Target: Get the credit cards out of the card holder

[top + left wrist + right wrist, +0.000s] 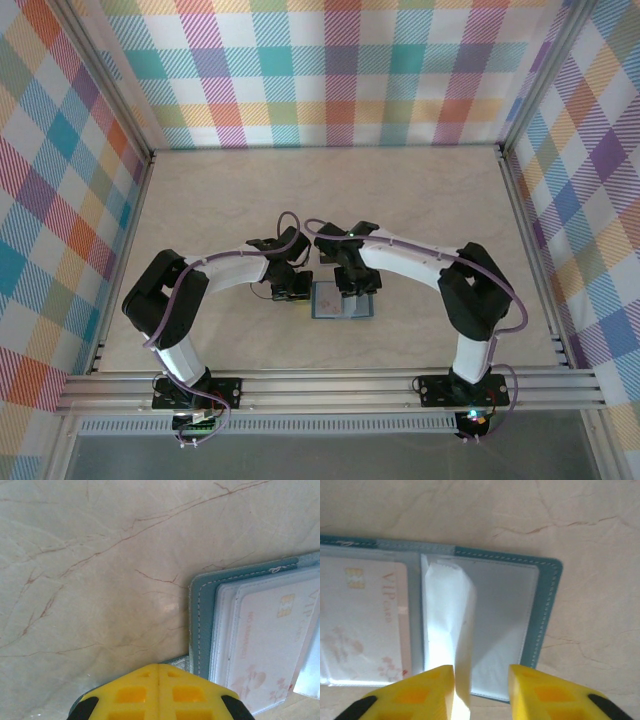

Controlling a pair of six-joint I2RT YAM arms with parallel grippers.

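Card holder lies open flat on the worktop between both arms. Left hand has its fingers together, apparently pinning the holder's corner, though that's hard to confirm. Right hand is apart, straddling a raised clear sleeve. Credit card still pocketed. Next: pinch the card edge, not the plastic. Open worktop beyond the stitched edge.

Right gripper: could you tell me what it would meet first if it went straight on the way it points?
Probably the raised clear plastic sleeve of the open teal card holder, standing inside the right gripper.
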